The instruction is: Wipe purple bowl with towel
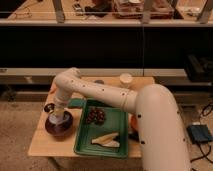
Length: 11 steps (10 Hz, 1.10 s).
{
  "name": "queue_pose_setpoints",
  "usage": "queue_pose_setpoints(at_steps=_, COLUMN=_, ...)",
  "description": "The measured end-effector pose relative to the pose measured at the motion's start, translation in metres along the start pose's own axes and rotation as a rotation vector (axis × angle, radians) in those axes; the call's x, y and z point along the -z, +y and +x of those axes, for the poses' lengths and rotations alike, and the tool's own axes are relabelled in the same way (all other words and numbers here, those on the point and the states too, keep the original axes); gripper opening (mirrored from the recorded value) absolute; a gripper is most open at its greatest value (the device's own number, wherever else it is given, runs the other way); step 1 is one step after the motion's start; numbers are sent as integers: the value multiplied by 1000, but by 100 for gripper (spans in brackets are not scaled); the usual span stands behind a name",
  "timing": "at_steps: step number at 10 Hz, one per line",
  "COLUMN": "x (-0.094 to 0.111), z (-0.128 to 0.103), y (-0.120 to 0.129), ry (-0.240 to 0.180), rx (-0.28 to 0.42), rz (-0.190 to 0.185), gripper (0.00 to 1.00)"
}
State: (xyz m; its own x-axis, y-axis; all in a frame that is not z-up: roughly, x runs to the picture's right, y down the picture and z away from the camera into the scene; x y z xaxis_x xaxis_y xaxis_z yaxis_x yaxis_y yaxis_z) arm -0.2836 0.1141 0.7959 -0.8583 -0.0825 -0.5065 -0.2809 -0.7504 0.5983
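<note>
1. One arm only on this rig, so there is no side to choose. I see the gripper (59, 115) hanging at the left end of the table (39, 146), wrist pointing down.
2. The purple bowl (50, 130) sits directly beneath it, near the front left corner, just left of the green tray (84, 144).
3. A pale towel (62, 120) shows inside the bowl under the wrist. Whether the gripper is clamped on it I cannot tell.
4. What matters is that the bowl lies straight below, not off to one side. It is round, so I have no long axis to match.
5. I judge that small sweeps inside the rim come next. A hard sideways push could slide the bowl.
</note>
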Motion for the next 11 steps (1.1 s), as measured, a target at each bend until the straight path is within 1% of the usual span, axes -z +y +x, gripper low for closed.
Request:
queue_pose_setpoints(at_steps=1, x=-6, z=15, y=0, ry=1, rx=27, rz=4, gripper=0)
queue_pose_setpoints(at_steps=2, x=-13, z=23, y=-4, ry=2, rx=48, rz=13, gripper=0)
queue_pose_setpoints(at_steps=4, x=-21, z=30, y=-15, ry=6, rx=69, rz=28, gripper=0)
queue_pose_setpoints(at_steps=5, x=-23, z=29, y=-22, ry=10, rx=74, rz=34, gripper=0)
queue_pose_setpoints(at_steps=7, x=-23, z=24, y=-34, ry=10, rx=70, rz=41, gripper=0)
queue_pose_setpoints(at_steps=9, x=-23, z=2, y=-51, ry=0, rx=47, rz=57, gripper=0)
queue_pose_setpoints(at_steps=11, x=-27, z=-11, y=-61, ry=-6, rx=27, rz=72, gripper=0)
